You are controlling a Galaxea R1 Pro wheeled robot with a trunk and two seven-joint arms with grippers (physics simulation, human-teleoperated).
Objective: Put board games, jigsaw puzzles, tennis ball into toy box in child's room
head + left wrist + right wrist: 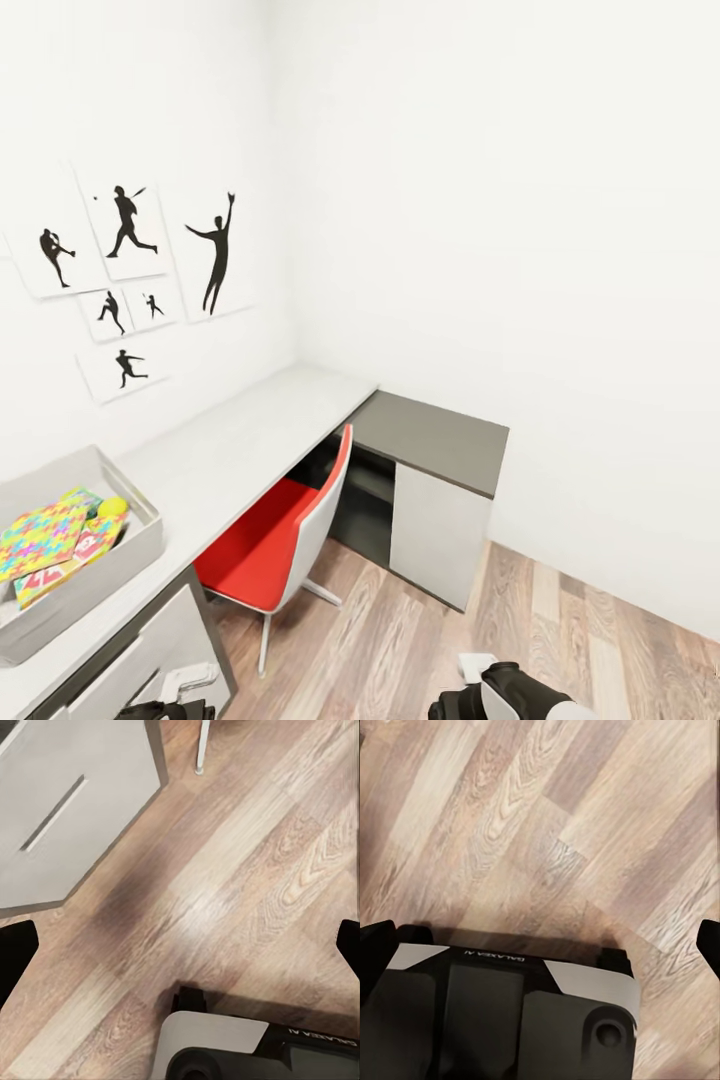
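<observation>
Toy box (pixel 130 555) sits at the desk's (pixel 250 440) near-left end, holding jigsaw puzzles (pixel 40 535) and tennis ball (pixel 112 507). Both grippers spread, empty, aimed at the floor (pixel 420 640). Next: turn wide of the chair (pixel 290 530) toward the remaining board games.

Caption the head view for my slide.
Toy box on the white desk holds a jigsaw puzzle and tennis ball; red chair alongside.

Child's room in home: white walls, wood-plank floor (pixel 420 640), L-shaped desk (pixel 250 440), red chair (pixel 275 545), black sports-silhouette prints (pixel 130 285) on wall, grey toy box (pixel 110 575) on desk (holding jigsaw puzzles (pixel 40 535), tennis ball (pixel 112 507)).
</observation>
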